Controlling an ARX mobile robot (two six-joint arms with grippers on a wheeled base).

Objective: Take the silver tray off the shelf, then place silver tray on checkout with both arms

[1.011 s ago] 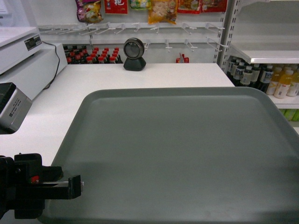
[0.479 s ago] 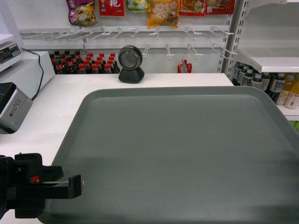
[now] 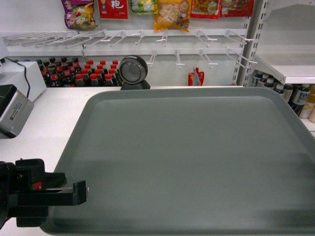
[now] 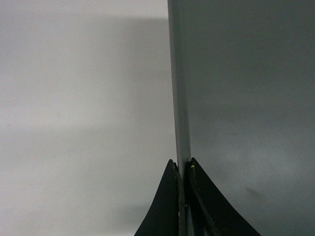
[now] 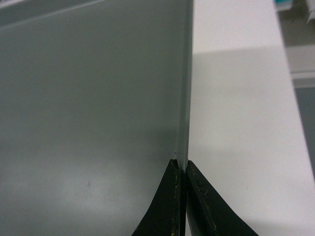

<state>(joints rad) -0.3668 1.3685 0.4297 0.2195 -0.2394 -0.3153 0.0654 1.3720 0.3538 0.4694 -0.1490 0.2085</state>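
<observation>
Across most of the head view the silver tray (image 3: 187,157) is filling the frame from centre to lower right, held level over the white checkout (image 3: 54,113), whose bare top is showing at the left and along the tray's far edge. Whether the tray is touching the counter cannot be told. At the upper right a shelf (image 3: 295,73) is standing well apart, so the taking-off step looks done; what is left, by my judgement, is lowering the tray flat and letting go. Behind the tray's far rim the black round scanner (image 3: 134,70) is standing. At the lower left the left gripper (image 4: 183,169) is pinching the tray's left rim between closed jaws. At the opposite edge, in its own wrist view, the right gripper (image 5: 181,167) is clamping the right rim likewise.
</observation>
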